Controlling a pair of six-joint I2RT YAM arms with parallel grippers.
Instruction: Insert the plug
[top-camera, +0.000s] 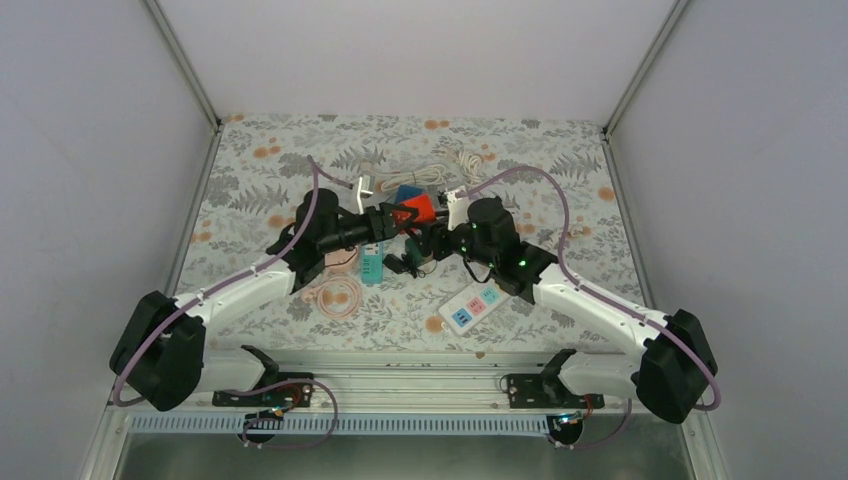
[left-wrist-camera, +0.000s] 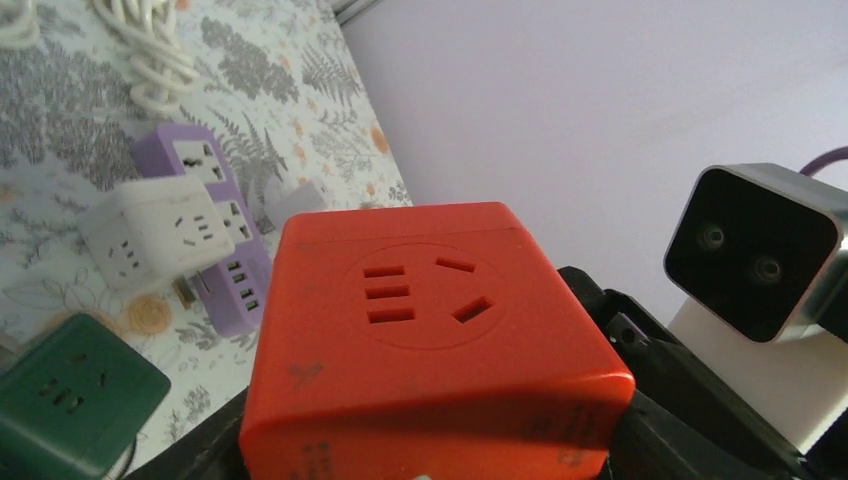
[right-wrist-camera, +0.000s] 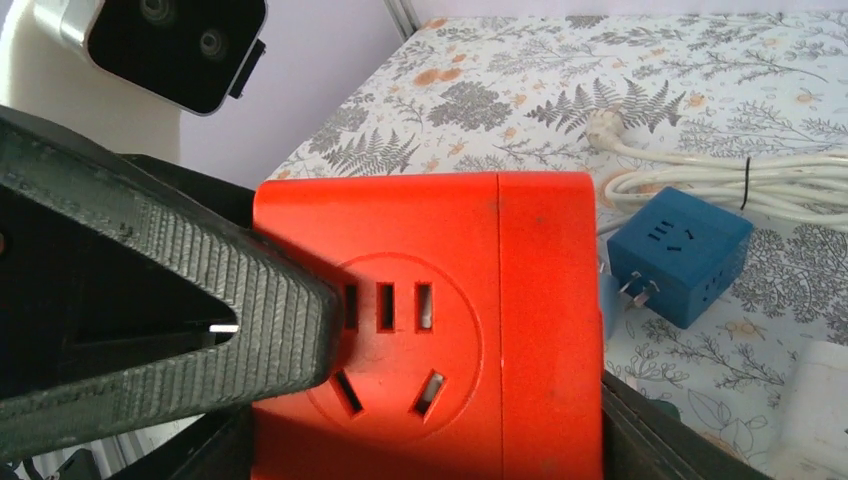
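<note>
As you move out from the near edge, first comes a white power strip with coloured outlet panels. It lies flat on the floral table, just ahead of the right forearm. A pink coiled cable sits ahead of the left arm, with a teal socket block just beyond it. Mid-table, both arms converge on the red cube socket, which is held up off the cloth between them. Left gripper: clamped on the cube, a five-hole face toward its camera, and one ribbed finger flat across another socket face. Right gripper: fingers flank the cube low on both sides, now opening. On the cloth below are a green cube socket and a white cube socket touching a purple power strip. Farther back, a blue cube socket rests on the cloth with its prongs pointing left. Beyond it lies a bundled white cord, its white plug on the cloth, apart from every socket.
</note>
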